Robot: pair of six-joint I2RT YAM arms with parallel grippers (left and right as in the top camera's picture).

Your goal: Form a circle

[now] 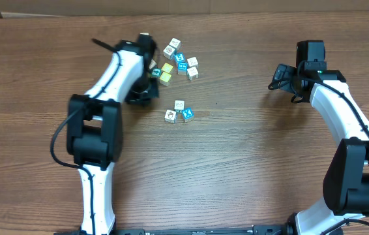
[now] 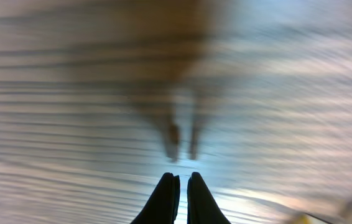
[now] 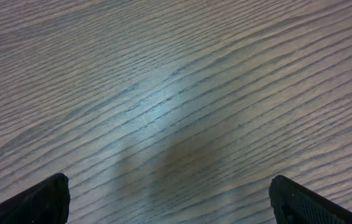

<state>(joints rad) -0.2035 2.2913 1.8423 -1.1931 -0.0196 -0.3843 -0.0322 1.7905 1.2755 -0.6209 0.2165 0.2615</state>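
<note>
One wood-grain table (image 1: 236, 170) — left jaws closed on nothing, right jaws spread wide.

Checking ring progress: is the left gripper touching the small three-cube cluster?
Apart. The left gripper is shut on nothing in its wrist view, and overhead shows bare table between it and the small cube cluster.

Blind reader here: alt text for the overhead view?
Small picture cubes scattered on a wooden table, three in a tight cluster apart. The left gripper is shut beside them; the right gripper is open, far away.
</note>
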